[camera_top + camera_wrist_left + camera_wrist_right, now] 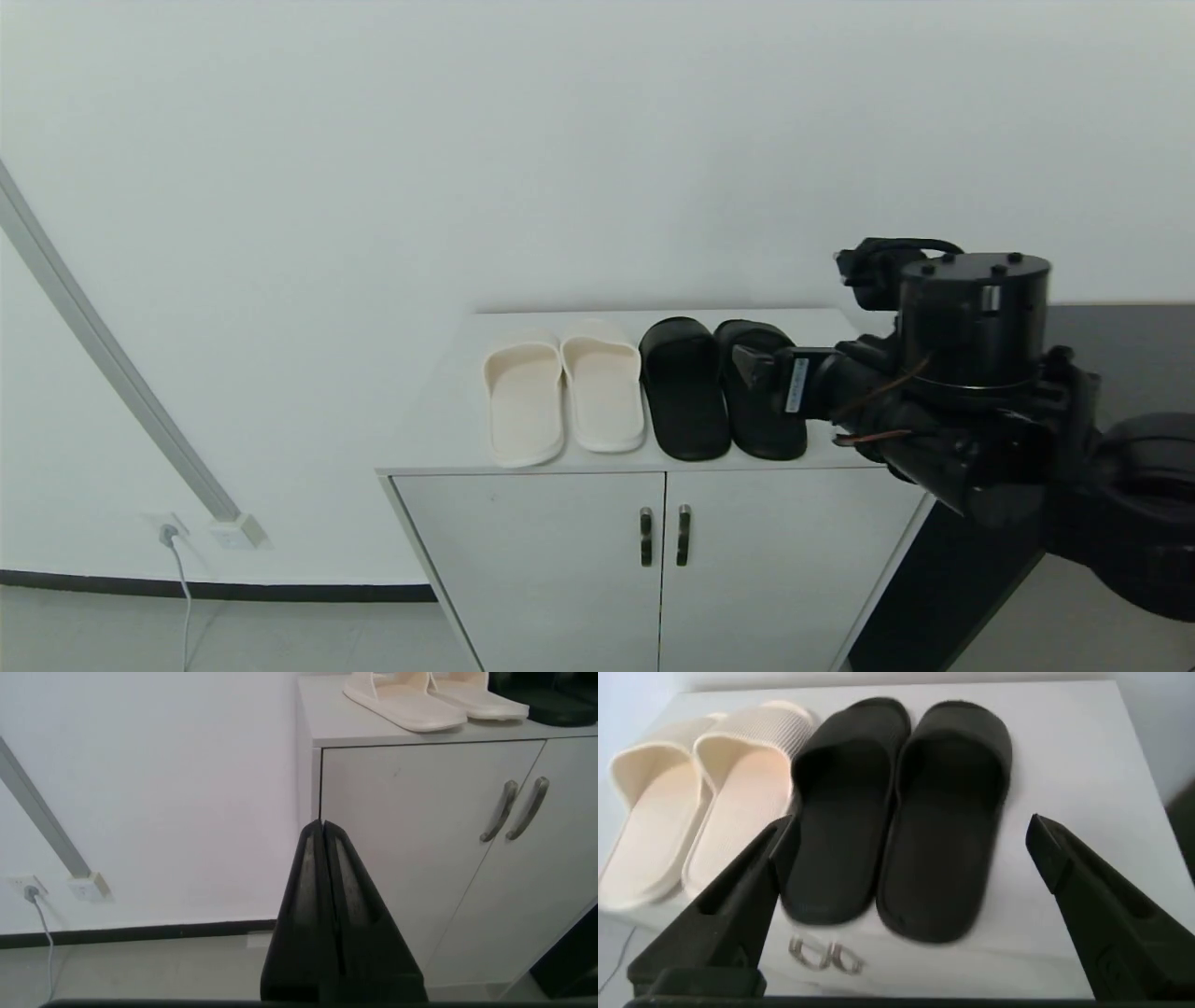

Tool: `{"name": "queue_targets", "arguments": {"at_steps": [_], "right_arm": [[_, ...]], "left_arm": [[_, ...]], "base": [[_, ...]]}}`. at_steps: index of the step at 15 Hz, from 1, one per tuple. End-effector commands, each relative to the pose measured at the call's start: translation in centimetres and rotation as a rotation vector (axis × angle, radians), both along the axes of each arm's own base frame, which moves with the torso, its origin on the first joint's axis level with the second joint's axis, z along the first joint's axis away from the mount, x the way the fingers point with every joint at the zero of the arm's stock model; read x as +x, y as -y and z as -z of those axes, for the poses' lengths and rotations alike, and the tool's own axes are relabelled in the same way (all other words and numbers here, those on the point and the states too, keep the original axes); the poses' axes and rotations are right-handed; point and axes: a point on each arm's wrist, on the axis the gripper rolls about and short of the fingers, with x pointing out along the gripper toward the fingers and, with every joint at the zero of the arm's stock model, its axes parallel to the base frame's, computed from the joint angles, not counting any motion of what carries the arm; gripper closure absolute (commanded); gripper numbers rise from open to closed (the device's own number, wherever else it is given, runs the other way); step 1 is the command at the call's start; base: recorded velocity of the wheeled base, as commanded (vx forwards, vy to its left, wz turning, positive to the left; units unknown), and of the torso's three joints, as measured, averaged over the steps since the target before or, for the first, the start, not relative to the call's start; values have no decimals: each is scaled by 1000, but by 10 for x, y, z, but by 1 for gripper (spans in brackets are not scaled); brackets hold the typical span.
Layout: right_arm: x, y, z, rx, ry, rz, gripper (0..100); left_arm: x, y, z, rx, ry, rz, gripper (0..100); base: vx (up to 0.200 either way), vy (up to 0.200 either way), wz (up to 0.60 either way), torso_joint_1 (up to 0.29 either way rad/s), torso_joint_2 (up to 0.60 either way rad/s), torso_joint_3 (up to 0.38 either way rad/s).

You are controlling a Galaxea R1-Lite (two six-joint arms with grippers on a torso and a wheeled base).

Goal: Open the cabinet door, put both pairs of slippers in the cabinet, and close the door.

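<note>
Matte cream moulded-foam slippers (563,397), ribbed straps, and smooth black rubbery slippers (719,392) lay side by side atop white flat-panel cabinet (523,560); doors shut, slim dark bar handles (664,536). Right gripper (906,831) spread wide over black pair. Left gripper (323,831) pressed closed near cabinet's front corner.

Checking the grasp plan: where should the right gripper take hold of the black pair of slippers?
Across the right-hand one alone near the strap, coming from above the heel end. The black slippers lie flat on the cabinet, close side by side, heels frontward; the open right gripper likely spans only the right-hand one.
</note>
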Motion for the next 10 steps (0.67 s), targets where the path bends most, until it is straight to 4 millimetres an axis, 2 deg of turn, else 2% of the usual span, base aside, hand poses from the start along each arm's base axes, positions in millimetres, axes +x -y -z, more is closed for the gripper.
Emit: {"name": "queue_targets", "arguments": {"at_steps": [1,5,8,10], "right_arm": [[30,-31,21,-40,-25,29,0],[68,-55,38,-65,-16,96,0],[96,-57,51,-99,-14,133,0],[105,-55,61,-109,-26,147,0]], "left_arm": [[0,0,0,0,0,0,100],[0,0,0,0,0,0,100],[0,0,0,0,0,0,100],[0,0,0,-2,0,0,100]], "base": [[0,0,0,0,0,0],[0,0,0,0,0,0],[0,0,0,0,0,0],[0,0,0,0,0,0]]}}
